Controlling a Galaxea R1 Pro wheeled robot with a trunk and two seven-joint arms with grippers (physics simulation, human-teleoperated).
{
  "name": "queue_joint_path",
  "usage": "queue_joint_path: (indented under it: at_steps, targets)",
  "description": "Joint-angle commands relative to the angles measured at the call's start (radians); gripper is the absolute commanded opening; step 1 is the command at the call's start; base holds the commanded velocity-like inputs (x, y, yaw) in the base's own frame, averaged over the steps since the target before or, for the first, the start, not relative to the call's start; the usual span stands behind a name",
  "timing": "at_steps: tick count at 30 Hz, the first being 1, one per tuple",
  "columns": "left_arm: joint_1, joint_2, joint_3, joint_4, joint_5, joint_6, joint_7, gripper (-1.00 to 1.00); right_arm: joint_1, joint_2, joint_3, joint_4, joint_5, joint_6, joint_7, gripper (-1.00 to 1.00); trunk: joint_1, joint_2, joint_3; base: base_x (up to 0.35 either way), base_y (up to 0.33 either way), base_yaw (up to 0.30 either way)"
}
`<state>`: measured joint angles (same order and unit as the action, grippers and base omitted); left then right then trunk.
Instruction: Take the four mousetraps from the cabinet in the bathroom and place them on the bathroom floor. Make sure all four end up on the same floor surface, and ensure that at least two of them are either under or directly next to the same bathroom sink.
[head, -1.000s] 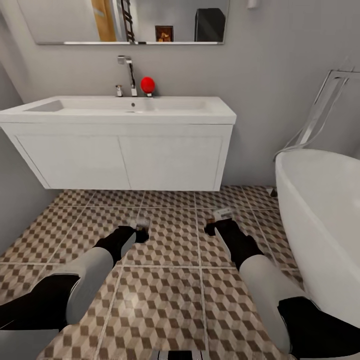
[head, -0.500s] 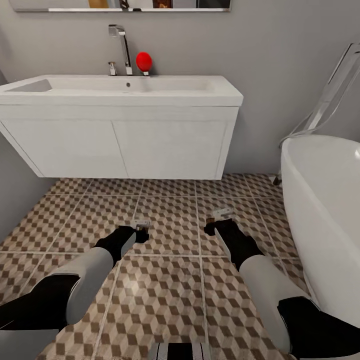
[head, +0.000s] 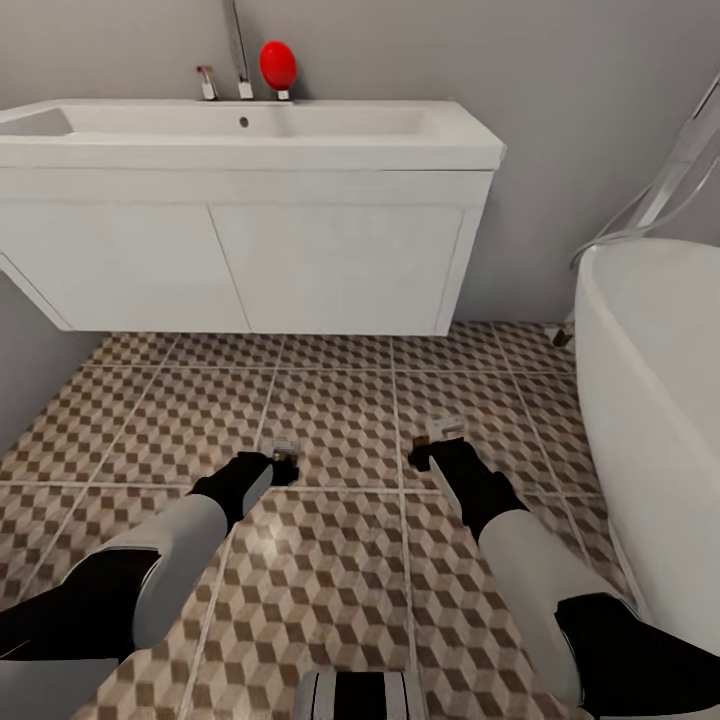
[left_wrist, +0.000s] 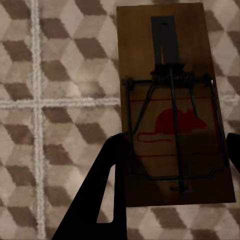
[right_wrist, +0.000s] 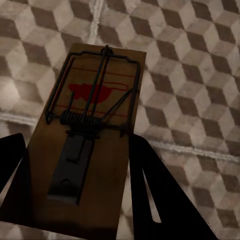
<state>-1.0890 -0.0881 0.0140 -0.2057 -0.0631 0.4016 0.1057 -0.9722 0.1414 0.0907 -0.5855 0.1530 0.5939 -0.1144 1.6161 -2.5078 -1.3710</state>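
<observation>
My left gripper (head: 284, 464) is shut on a mousetrap (head: 285, 441), a brown board with wire and a red mouse print (left_wrist: 175, 115), held flat a little above the bathroom floor (head: 340, 410). Black fingers (left_wrist: 107, 175) clamp its near end. My right gripper (head: 428, 452) is shut on a second mousetrap (head: 446, 428), seen close in the right wrist view (right_wrist: 92, 135) between dark fingers (right_wrist: 150, 190). Both hang over the cube-patterned tiles in front of the bathroom sink (head: 250, 125), short of its white vanity box (head: 250, 260).
A white bathtub (head: 655, 390) stands close along the right, beside my right arm. A chrome tap (head: 240, 60) and a red ball (head: 278, 62) sit at the back of the basin. A grey wall (head: 25, 360) closes the left. My base (head: 360, 695) shows at the bottom.
The camera has moved nearer to the vanity and tilted down, so the sink sits higher in the picture. Both grippers stay shut on their traps in the same pose.
</observation>
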Motion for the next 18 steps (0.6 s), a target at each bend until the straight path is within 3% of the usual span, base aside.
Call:
queue_joint_path:
  at_steps: [1, 18]
  targets:
    - [0.0, -0.001, 0.001, -0.001, -0.007, 0.003, 0.002, -1.0, 0.0, 0.0, 0.003, -0.001, 0.002, 0.006, -0.001, -1.0, 0.0, -0.001, -0.006, 0.0, 0.0, 0.0]
    - [0.0, -0.002, 0.001, 0.0, -0.007, -0.006, 0.002, -1.0, 0.0, 0.0, 0.003, 0.0, 0.002, 0.006, -0.001, -1.0, 0.008, -0.005, -0.099, 0.0, 0.0, 0.0]
